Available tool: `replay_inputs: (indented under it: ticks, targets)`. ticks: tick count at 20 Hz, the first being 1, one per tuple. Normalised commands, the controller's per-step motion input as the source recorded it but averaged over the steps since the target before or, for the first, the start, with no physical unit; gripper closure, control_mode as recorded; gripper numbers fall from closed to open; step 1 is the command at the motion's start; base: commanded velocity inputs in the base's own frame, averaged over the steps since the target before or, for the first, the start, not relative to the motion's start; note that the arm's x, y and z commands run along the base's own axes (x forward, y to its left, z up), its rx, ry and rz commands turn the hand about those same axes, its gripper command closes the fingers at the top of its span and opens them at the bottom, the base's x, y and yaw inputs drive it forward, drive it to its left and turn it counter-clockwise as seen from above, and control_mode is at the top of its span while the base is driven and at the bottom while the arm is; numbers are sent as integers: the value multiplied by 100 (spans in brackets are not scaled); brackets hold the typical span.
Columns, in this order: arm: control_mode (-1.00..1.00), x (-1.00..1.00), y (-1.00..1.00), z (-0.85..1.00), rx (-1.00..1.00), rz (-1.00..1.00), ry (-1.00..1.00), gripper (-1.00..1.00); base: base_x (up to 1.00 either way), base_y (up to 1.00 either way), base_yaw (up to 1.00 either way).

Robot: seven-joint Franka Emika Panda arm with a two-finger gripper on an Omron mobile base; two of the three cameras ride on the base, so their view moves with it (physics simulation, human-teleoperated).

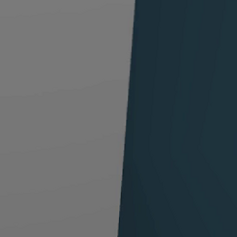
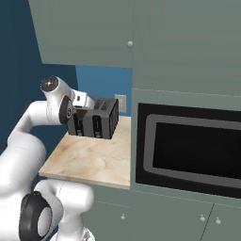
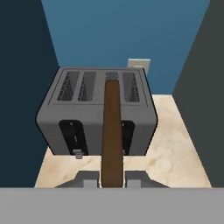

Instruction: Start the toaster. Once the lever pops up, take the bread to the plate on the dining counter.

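A dark grey toaster [image 3: 96, 118] with several slots stands on a beige marble counter [image 3: 175, 144], against a blue wall. The bread [image 3: 112, 131], a thin dark brown slice seen edge-on, stands upright between my fingertips [image 3: 87, 178] and reaches up across the toaster's top. My gripper [image 3: 112, 179] is shut on it, in front of and above the toaster. A small lever [image 3: 78, 153] sits low on the toaster's front left. In the right base view the hand [image 2: 81, 123] is close against the toaster [image 2: 106, 117]. The plate and the dining counter are out of view.
A built-in oven [image 2: 188, 150] in a tall grey-green cabinet walls the counter [image 2: 89, 162] on the right. Upper cabinets [image 2: 94, 33] hang above, and a wall outlet [image 2: 120, 102] sits behind the toaster. A dark blue wall [image 1: 183, 118] closes the left side.
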Motion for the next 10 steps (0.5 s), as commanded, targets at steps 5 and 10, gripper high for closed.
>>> replay_inputs:
  ticks: [5,10]
  targets:
    - [-100,-100,-29,2,0,0,11,100,0,0,0]
    - [-100,-100,-36,0,0,0,12,100,0,0,0]
